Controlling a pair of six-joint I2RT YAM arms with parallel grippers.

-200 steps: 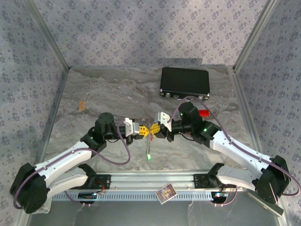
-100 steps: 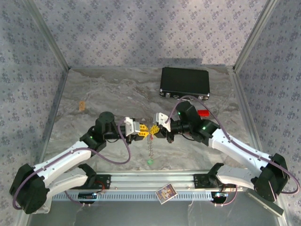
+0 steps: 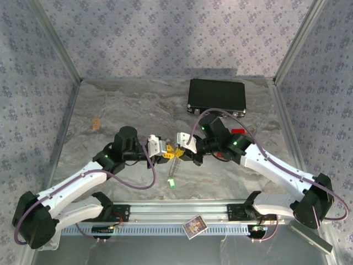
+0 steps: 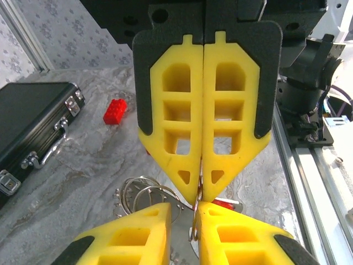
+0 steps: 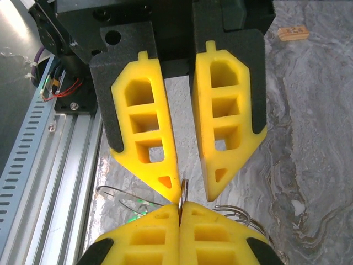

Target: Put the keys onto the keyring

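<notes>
Left tool: yellow foam fingers slightly apart, straddling a thin metal rim without clamping it. Pale silvery bead-chain keyring: held up between the two tools over the grey marbled table. A small green-tagged key dangles at its lower end, so it is judged already threaded. Small red-tagged key: probably the red sliver just behind the fingertips; whether it is threaded cannot be told. Right tool: yellow fingers pressed together, pinching the keyring's upper edge. Black hard case and red plastic block: farther right, apart from the work. Status, judged: well advanced, with the red key unconfirmed and the keyring not yet set down.
</notes>
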